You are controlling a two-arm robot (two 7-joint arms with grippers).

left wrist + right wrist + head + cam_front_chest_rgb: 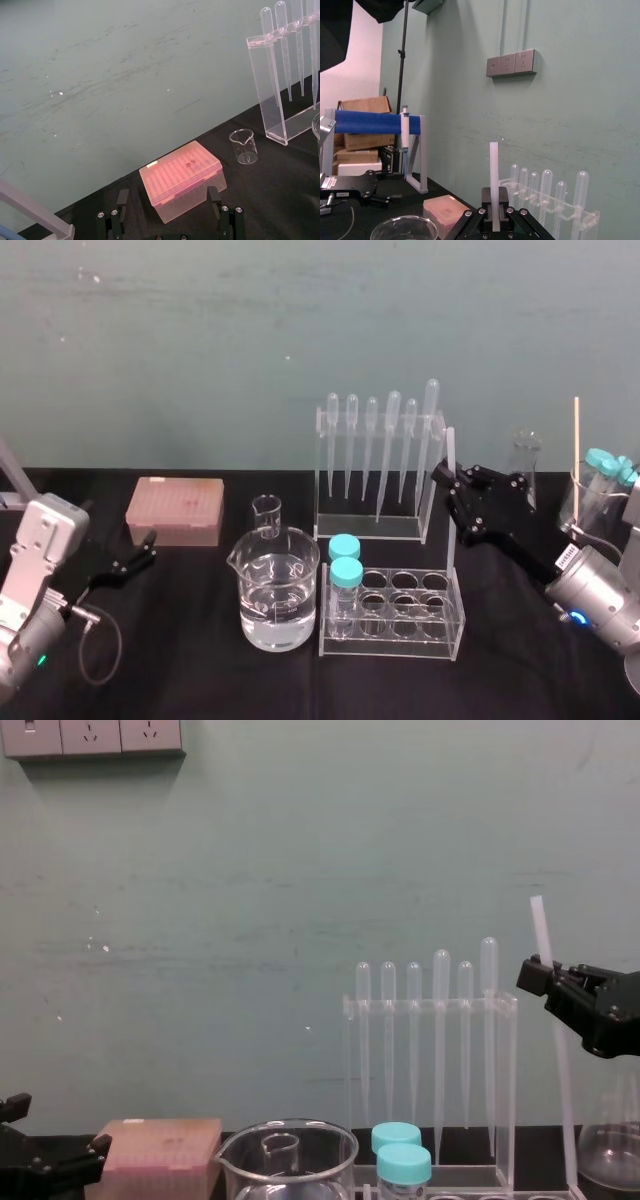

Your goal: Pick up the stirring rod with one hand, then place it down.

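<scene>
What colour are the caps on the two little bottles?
Teal caps; the head view shows them best.

The stirring rod, thin, straight and translucent white, stands almost upright just right of centre in the head view. In the chest view it leans slightly at the right edge. The black right gripper clamps its upper part, top end protruding.

Even, diffuse light on wall — sm. glints on beaker; black tabletop reads dark.
</scene>
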